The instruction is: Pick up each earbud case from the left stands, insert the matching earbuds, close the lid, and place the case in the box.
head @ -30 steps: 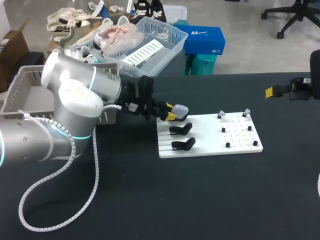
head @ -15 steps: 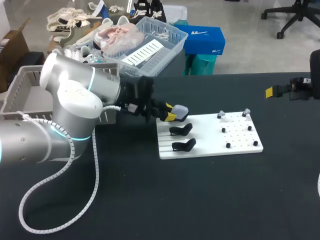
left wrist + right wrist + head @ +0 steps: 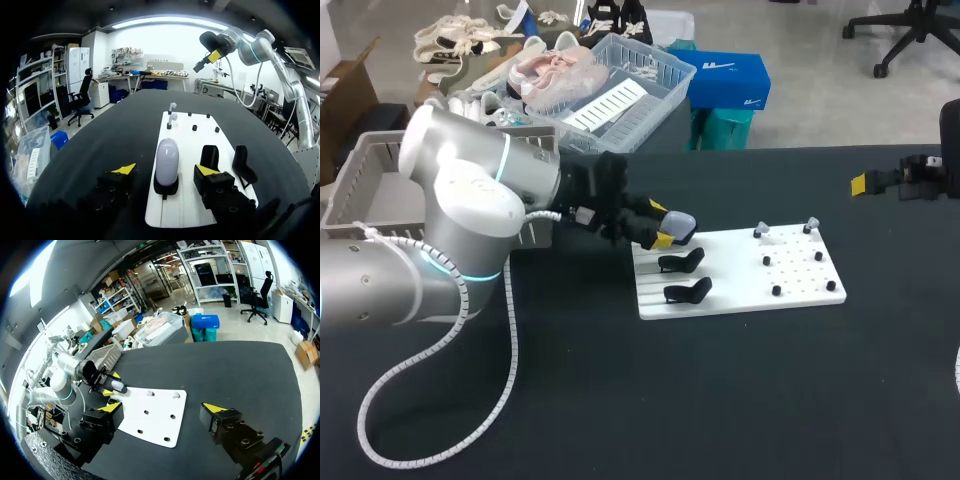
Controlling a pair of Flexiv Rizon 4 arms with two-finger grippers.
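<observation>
In the head view my left arm (image 3: 450,230) fills the left half of the frame, and its left hand (image 3: 662,225) sits just left of centre, at the upper left corner of the white board (image 3: 735,272) lying on the black tabletop (image 3: 720,400). The hand is spread. Its two yellow tips flank the pale earbud case (image 3: 681,222) and neither one touches it. The left wrist view shows this plainly: the case stands upright on its black stand between the fingers, with a clear gap on each side.

Just below the case in the head frame, on the board's left part, are the nearer empty stand (image 3: 688,290) and the middle empty stand (image 3: 682,260), both black and bare. The board's right part carries small black pegs (image 3: 775,290). At its upper edge one earbud (image 3: 763,231) and a second earbud (image 3: 811,226) sit on posts.

A grey box (image 3: 360,170) stands at the far left of the frame, behind my left arm.

At the upper right edge of the frame my right hand (image 3: 865,183) hangs above the tabletop, well apart from the board. In the right wrist view its fingers are spread wide with nothing between them.
</observation>
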